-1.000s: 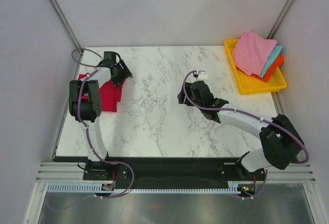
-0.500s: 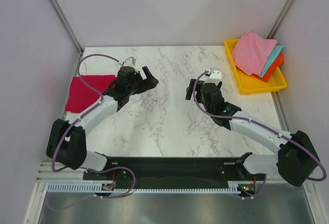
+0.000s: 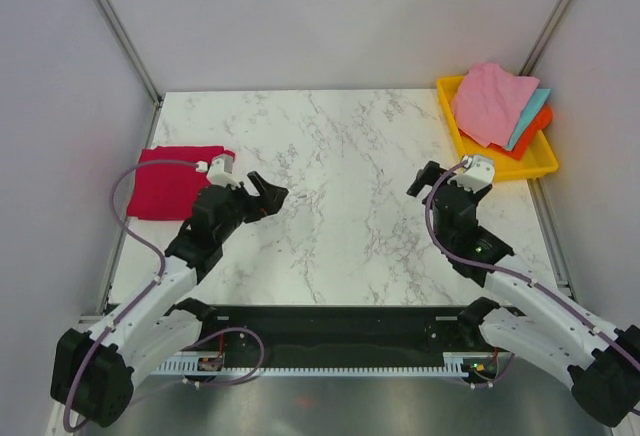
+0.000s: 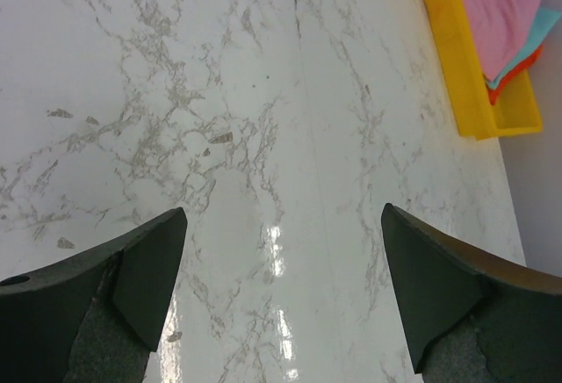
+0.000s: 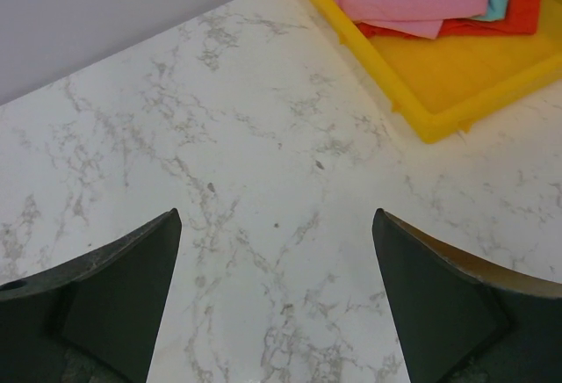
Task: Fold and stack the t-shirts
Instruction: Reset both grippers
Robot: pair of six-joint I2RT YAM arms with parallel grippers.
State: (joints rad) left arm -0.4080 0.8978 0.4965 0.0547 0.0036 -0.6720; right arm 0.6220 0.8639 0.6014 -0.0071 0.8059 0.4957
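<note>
Open passage over the marble table [image 3: 340, 156] from far edge to near edge. Blocked at far right corner by yellow tray [image 3: 500, 170] of cloths [image 3: 490, 104]; at left edge by folded crimson t-shirt [image 3: 170, 184], lying flat.

At the far right corner of your marble bench [image 3: 340, 156] you'll see a yellow tray [image 3: 500, 170] holding stacked cloths: pink cloth [image 3: 490, 101] on top, teal cloth [image 3: 530, 116] beneath, orange cloth [image 3: 539, 131] lowest.
</note>
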